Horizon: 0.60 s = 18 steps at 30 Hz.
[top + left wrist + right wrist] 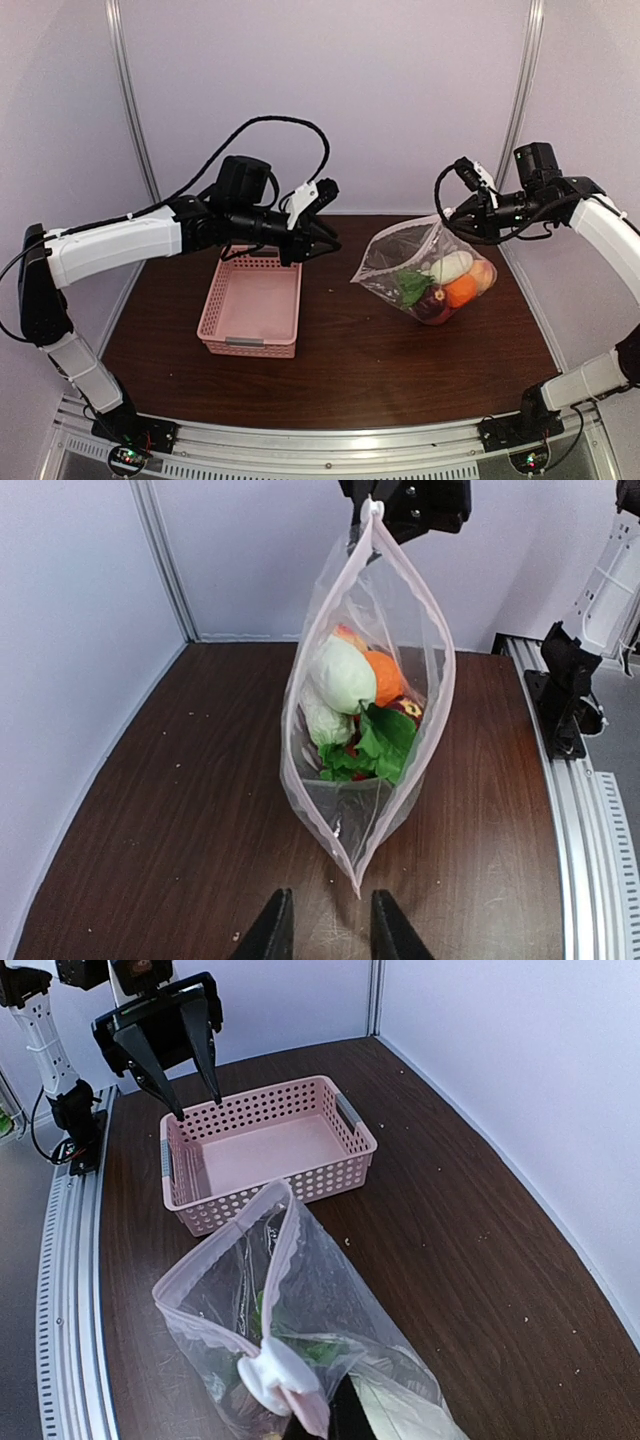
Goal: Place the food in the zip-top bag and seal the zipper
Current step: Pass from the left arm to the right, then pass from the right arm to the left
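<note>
The clear zip-top bag [405, 250] hangs above the table right of centre with its mouth gaping wide. The food lies inside it: a white radish [450, 266] with green leaves, an orange piece [462, 290] and a dark maroon piece [432, 305]. My right gripper [458, 222] is shut on the far end of the zipper at the white slider tab [272, 1375] and holds that end up. My left gripper [330, 893] is open and empty, just short of the bag's near corner [357, 880], well above the table. The bag's open mouth [365, 780] faces it.
The pink lattice basket [252, 305] stands empty at the left of the table, below my left arm; it also shows in the right wrist view [265, 1150]. White walls close in at the back and sides. A metal rail [320, 445] runs along the near edge.
</note>
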### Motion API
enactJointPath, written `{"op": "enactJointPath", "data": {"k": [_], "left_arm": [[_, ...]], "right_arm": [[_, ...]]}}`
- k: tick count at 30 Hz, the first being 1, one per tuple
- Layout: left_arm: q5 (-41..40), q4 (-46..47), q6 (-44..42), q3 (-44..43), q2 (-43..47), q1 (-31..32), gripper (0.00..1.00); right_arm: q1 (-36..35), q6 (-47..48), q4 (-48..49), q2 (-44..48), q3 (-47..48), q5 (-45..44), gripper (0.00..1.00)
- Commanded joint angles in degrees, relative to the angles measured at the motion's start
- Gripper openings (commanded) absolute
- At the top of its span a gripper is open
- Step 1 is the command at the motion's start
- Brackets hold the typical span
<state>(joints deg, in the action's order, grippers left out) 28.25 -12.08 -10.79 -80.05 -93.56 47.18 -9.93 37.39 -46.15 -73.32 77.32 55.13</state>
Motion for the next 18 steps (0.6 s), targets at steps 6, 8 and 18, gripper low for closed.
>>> {"op": "enactJointPath", "data": {"k": [6,8,18], "left_arm": [[-3.07,12.56,6.93,-2.09,2.11,3.26,0.71],[-4.31,17.29,8.06,-3.41,0.85,5.28,0.81],[-0.69,29.71,15.79,-17.60,-15.49,10.05,0.86]], "right_arm": [[-2.25,-5.31,-2.23,1.51,3.12,-5.22,0.00],[-3.48,-4.49,-5.08,1.22,4.96,-7.94,0.00],[-6.79,-3.38,-17.16,-0.24,12.78,-16.94,0.00]]}}
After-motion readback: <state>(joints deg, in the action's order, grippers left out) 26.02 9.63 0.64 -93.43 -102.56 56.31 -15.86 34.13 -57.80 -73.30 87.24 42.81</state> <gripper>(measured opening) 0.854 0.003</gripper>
